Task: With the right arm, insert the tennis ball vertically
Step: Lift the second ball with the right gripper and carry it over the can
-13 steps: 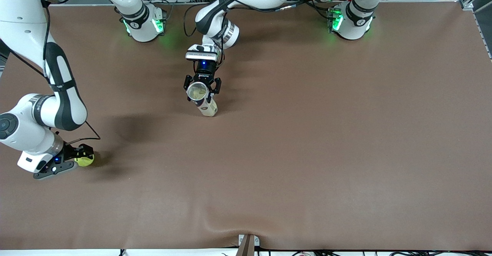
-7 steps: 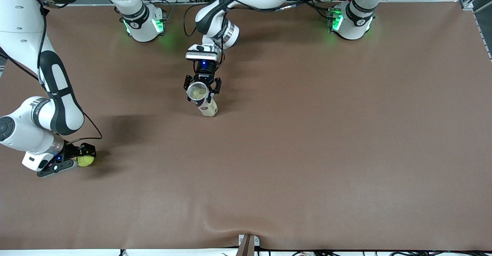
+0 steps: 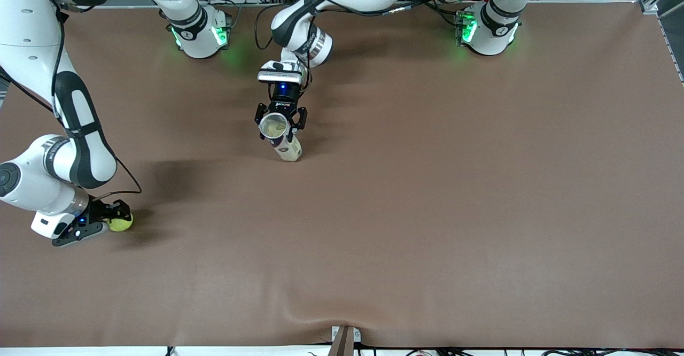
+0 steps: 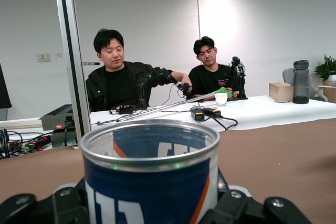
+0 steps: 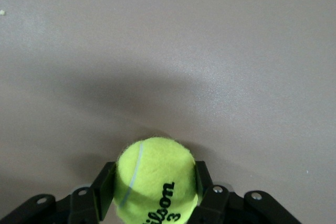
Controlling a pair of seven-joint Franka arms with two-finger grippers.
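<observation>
Closed up since a second ago: right tool [image 3: 114, 221] now clamped on the tennis ball [image 3: 121, 222], whereas earlier sat spread around it. Also moved lower, and nudged a touch toward the middle of the desk [image 3: 427, 211]. Ball pinched between the two black fingers [image 5: 103, 190], one on each flank, down low at the brown desk surface near the right arm's end and well nearer the front camera than the can. Wilson print and a 3 showing on the felt in the right wrist view [image 5: 156, 188]. Can't tell if lifted clear of the surface or just resting on it.

Left tool [image 3: 281, 120] unchanged, gripping the open can [image 3: 280, 138] around its body mid-desk, mouth tipped toward the front camera, blue and white label with an orange stripe [image 4: 151, 182]. Well apart from the ball. Left arm just waiting there.
</observation>
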